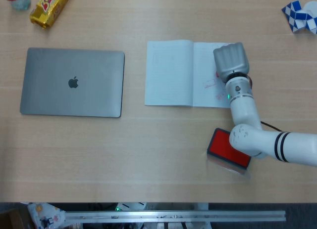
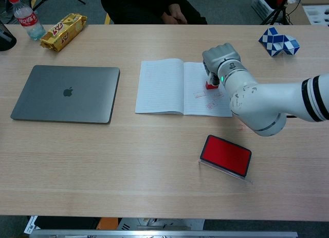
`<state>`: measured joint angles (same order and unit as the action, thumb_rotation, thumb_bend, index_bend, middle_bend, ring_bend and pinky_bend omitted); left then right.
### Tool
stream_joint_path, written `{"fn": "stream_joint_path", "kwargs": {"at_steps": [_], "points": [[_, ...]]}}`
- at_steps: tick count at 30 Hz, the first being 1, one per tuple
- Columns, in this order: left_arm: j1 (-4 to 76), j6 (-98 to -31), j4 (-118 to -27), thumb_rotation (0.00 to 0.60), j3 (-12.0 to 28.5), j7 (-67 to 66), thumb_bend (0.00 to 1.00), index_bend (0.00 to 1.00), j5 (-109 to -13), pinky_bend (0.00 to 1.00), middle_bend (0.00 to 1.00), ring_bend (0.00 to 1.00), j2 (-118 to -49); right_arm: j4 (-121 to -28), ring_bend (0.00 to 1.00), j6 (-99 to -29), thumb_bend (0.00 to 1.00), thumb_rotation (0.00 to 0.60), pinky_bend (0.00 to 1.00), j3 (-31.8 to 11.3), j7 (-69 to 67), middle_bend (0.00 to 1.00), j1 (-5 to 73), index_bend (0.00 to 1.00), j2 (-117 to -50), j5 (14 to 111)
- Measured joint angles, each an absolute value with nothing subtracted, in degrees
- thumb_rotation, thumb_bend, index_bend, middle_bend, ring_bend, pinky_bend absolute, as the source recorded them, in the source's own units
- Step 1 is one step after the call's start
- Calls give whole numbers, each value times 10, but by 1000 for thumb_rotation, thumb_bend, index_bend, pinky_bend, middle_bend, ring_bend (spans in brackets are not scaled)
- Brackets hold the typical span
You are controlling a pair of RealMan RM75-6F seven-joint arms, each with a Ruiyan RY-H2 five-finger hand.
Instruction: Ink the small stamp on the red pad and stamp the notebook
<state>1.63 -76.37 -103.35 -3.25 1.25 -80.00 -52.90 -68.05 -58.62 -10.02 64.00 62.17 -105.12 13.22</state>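
An open notebook [image 1: 171, 73] [image 2: 162, 86] lies on the table, its right page bearing a few red stamp marks [image 1: 210, 83] [image 2: 200, 94]. My right hand [image 1: 230, 62] [image 2: 219, 60] hangs over that right page and holds the small red stamp [image 2: 210, 85], whose base shows just below the fingers in the chest view, at or just above the paper. From the head view the hand hides the stamp. The red ink pad [image 1: 228, 150] [image 2: 225, 154] lies open nearer the table's front, under my forearm. My left hand appears in neither view.
A closed grey laptop [image 1: 72, 82] [image 2: 65, 93] lies to the left of the notebook. At the far left stand a yellow snack pack [image 2: 64, 31] and a bottle [image 2: 28, 21]; a blue-and-white puzzle [image 2: 280, 41] sits far right. A person sits beyond the table.
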Motion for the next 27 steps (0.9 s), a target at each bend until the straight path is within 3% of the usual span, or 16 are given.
{"fn": "stream_joint_path", "kwargs": {"at_steps": [27], "points": [[16,-763,-1035,600,-33,11,269,34,-800,44,29,27,-528,-660,1000,-571,357,600,1000,-115,637,1000,596,641,-1067,151]]}}
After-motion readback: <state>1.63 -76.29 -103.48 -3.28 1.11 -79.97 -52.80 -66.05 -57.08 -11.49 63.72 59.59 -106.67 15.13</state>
